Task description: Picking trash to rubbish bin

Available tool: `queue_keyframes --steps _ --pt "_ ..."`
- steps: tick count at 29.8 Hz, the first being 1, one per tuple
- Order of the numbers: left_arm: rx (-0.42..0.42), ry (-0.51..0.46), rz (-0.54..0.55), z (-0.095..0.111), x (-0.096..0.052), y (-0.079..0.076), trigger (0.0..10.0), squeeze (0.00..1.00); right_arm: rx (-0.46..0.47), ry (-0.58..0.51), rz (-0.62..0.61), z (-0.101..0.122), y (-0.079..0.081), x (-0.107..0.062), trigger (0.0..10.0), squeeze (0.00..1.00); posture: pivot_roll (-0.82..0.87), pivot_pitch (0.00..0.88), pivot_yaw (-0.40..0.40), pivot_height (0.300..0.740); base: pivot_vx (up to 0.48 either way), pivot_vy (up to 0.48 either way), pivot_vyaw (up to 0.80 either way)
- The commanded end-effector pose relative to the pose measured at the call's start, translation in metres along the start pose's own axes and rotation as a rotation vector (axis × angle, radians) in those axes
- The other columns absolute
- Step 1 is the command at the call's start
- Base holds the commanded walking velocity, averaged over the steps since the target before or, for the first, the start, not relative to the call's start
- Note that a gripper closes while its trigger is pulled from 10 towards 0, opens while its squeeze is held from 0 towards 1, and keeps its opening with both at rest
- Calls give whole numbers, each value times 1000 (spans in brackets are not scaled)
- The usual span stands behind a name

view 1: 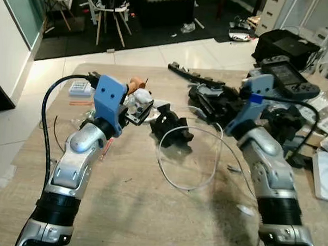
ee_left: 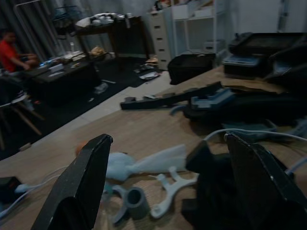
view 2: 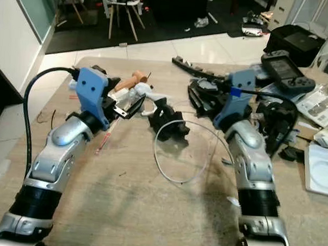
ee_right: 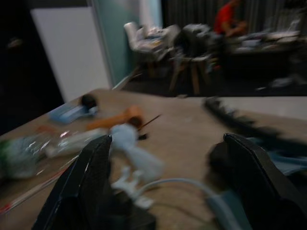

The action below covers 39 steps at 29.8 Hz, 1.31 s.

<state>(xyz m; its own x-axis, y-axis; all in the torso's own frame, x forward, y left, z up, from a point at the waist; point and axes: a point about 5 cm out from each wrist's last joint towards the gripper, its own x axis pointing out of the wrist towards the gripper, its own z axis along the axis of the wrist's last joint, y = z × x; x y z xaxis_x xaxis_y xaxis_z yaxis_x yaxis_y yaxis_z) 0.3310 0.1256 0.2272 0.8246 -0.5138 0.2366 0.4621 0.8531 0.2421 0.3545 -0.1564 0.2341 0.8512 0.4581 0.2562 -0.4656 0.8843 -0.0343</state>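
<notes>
A: Trash lies strewn over the wooden table (view 1: 149, 209) in front of you. Nearest your left gripper (ee_left: 168, 191) you have a pale blue-white plastic piece (ee_left: 144, 164), with a small grey bracket (ee_left: 132, 202) just beside it.

B: And is my left gripper holding any of it?

A: No. Its two black fingers (ee_left: 79, 187) stand wide apart, nothing between them, and it hovers over that clutter. An orange handle (view 2: 130, 80) lies just behind the pale piece.

B: What about the right gripper (ee_right: 168, 187)?

A: Yours is spread open as well and empty. It sits among the black plastic parts (view 1: 214, 100) on the far right of the table. A crumpled clear bottle (ee_right: 21, 153) shows beyond its finger, though that view is blurred.

B: What's between my arms?

A: A thin white cable (view 1: 190, 157) loops across the tabletop, touching a black chunky part (view 1: 172, 127). A black handheld device (view 2: 286, 68) rests at the far right edge. Past the table, a person in a red top (ee_left: 10, 51) sits at a desk.
</notes>
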Motion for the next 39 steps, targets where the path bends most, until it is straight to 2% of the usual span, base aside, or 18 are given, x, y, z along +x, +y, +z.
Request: queue_keyframes --steps 1,4,5,6,7,11,23,26,27,39 --pt "3 14 -31 -2 -3 -3 10000 0 18 44 44 -14 6 3 10000 1000 6 147 98 740 0 0 0" --pt "-19 21 -83 -3 -6 -7 10000 0 36 74 65 -21 8 7 10000 1000 8 151 94 740 0 0 0" --pt "-35 20 -147 -3 -9 -14 10000 0 56 104 79 -26 8 9 10000 529 9 153 91 740 0 0 0" --pt "-59 14 -224 -2 -13 -22 10000 0 68 123 86 -29 7 11 10000 0 12 159 90 740 0 0 0" --pt "-81 7 -310 0 -17 -32 10000 0 89 142 96 -34 6 15 10000 0 12 163 91 740 0 0 0" --pt "-79 7 -335 -1 -18 -38 10000 0 101 156 108 -38 5 18 10000 0 14 168 92 740 0 0 0" --pt "-74 19 -347 0 -21 -38 10000 0 114 154 138 -37 4 39 10000 0 25 190 91 740 0 0 0" --pt "-75 22 -351 0 -22 -38 10000 0 137 154 142 -34 4 43 10000 0 27 192 89 740 0 0 0" --pt "-75 26 -353 0 -23 -37 10000 0 154 181 178 -33 6 47 10000 0 28 194 87 740 0 0 0" --pt "-74 32 -362 -1 -23 -39 10000 0 149 262 278 -33 7 50 10000 0 25 191 86 740 0 0 0"
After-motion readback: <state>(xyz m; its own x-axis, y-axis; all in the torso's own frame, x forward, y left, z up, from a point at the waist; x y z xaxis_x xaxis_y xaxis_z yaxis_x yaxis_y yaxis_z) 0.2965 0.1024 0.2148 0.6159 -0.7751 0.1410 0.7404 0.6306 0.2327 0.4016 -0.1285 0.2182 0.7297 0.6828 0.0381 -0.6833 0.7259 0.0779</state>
